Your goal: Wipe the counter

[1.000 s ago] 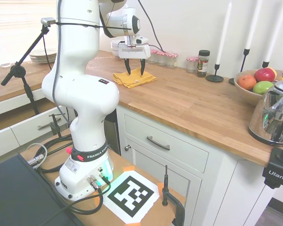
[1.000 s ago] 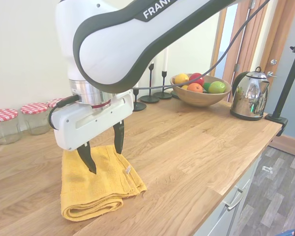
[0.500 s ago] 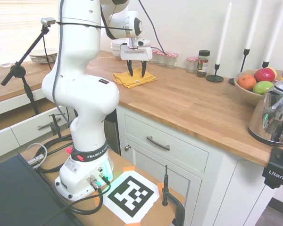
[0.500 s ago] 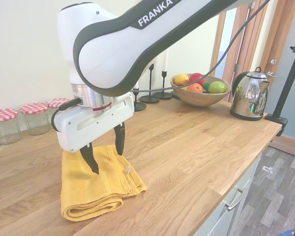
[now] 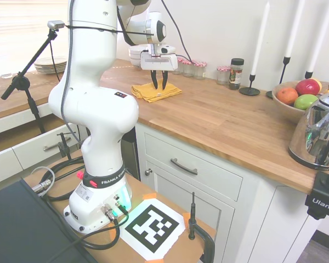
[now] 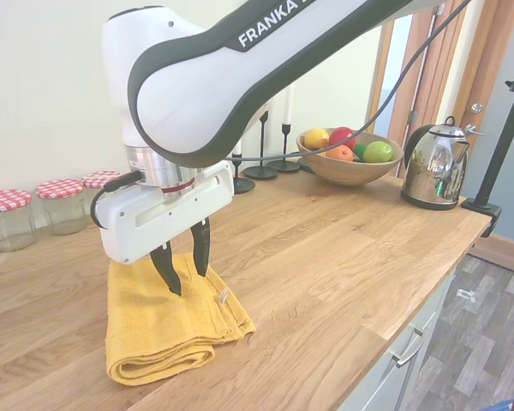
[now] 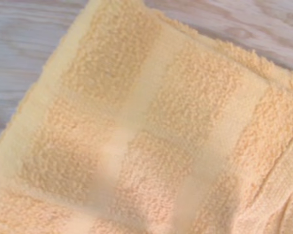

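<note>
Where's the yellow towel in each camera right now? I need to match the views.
First exterior view: yellow towel upper centre, on the counter under the gripper.
Second exterior view: lower left, under the gripper.
Wrist view: fills the picture.
Shared landmark: fruit bowl.

A folded yellow towel (image 6: 167, 325) lies on the wooden tabletop (image 6: 325, 257). The gripper (image 6: 183, 271) hangs just above the towel, its dark jaws pointing down with a narrow gap between them. Behind the towel stand jars with checkered red lids (image 6: 7, 218). Far to the right of the towel are a fruit bowl (image 6: 349, 158) and a shiny kettle (image 6: 434, 165).
</note>
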`<state>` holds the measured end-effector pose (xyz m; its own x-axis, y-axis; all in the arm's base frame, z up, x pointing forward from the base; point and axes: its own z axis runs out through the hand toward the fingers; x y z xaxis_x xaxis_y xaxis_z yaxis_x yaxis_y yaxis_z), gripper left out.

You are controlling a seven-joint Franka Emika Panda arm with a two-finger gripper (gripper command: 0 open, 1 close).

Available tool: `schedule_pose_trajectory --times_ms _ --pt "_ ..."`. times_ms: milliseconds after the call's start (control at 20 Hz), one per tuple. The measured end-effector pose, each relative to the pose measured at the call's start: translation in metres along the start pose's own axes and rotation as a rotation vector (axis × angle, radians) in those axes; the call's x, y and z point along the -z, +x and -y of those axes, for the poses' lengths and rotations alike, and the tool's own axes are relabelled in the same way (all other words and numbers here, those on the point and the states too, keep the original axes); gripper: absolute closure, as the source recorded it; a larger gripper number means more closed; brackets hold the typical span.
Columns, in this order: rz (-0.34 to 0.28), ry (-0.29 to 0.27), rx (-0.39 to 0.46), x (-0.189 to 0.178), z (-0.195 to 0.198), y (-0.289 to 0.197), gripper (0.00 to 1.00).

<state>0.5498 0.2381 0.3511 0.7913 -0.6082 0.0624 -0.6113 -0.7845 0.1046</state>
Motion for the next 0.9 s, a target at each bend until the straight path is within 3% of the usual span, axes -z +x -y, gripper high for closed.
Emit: schedule_pose_trajectory --times_ms 350,900 --pt "0.013 -0.005 -0.007 -0.013 0.000 0.009 1.00" --pt "-0.010 0.027 -0.007 0.007 0.000 0.009 1.00"
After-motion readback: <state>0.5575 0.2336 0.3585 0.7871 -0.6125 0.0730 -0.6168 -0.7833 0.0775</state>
